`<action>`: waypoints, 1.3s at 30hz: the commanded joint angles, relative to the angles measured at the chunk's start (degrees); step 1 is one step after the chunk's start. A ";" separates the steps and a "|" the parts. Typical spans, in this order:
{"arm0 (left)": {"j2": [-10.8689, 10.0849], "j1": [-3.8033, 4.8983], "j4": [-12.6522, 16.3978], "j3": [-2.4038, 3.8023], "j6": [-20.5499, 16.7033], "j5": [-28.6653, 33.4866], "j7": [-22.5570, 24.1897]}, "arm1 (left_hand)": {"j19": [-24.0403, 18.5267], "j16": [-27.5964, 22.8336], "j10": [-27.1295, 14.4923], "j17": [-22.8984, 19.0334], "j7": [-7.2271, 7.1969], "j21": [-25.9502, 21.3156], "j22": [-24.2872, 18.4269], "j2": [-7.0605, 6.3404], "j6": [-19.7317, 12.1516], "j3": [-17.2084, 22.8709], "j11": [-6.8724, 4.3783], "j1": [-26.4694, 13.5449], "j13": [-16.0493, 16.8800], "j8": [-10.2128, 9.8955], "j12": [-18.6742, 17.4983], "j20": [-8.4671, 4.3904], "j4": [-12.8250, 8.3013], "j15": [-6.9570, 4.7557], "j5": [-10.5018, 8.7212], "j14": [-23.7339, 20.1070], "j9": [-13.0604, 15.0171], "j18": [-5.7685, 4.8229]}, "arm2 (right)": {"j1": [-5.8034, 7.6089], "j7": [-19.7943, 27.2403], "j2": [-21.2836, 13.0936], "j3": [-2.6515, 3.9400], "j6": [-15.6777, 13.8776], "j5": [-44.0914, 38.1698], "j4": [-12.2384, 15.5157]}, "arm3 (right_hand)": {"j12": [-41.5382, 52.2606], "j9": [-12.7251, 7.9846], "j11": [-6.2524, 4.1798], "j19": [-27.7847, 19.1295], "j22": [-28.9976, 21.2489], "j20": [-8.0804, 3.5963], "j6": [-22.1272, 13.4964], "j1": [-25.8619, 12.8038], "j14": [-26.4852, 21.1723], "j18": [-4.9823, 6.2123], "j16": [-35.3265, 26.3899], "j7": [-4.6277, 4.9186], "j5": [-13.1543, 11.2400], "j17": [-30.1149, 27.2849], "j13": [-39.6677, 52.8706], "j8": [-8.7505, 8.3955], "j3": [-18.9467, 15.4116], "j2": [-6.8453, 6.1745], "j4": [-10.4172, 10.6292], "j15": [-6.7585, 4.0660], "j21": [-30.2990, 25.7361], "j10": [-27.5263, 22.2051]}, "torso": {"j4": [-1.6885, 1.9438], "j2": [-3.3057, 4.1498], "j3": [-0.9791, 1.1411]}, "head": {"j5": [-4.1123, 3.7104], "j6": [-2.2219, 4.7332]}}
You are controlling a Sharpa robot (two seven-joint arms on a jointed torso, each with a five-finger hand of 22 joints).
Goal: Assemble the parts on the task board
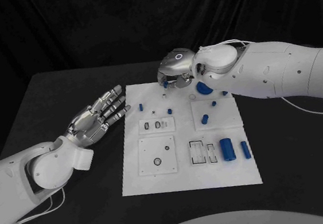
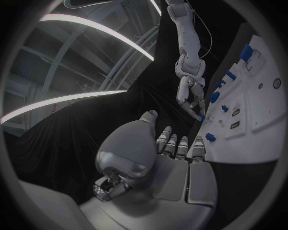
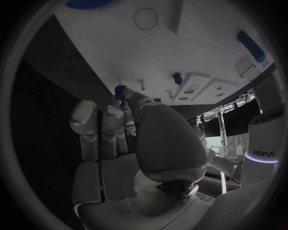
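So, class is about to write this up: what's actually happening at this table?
A two-armed robot is assembling small blue parts on the white task board. Its right robot hand is down at the board's far edge, fingertips at a small blue gear-like part; whether it grips it is unclear. The left robot hand hovers open beside the board, holding nothing. Two blue cylinders lie unplaced near the board's near-right corner.

You have the white task board [image 1: 191,177] lying flat mid-table — its blue parts are scattered: two cylinders lying on their sides near its right edge, a round disc [image 1: 203,87] at the far end, small pegs [image 1: 170,110] between.
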 commanded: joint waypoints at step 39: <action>-0.90 0.04 0.31 0.04 0.35 -0.02 -0.54 | -0.03 0.26 -0.05 0.06 0.01 -0.20 -0.09 -0.20 0.58 0.26 0.41 -0.08 0.04 0.53 0.32 0.50 -0.42 0.38 0.49 -0.01 0.10 0.18 | 1.09 -5.64 -7.42 0.03 -6.30 0.66 5.67 | 1.08 -5.65 -0.21 -5.32 -4.01 0.69 -9.17 -3.15 -6.04 0.81 -7.87 -0.34 -1.77 -9.83 2.22 -4.43 -4.38 -1.24 2.57 0.76 -10.18 -6.71 | -0.03 -0.01 0.09 | 0.24 0.58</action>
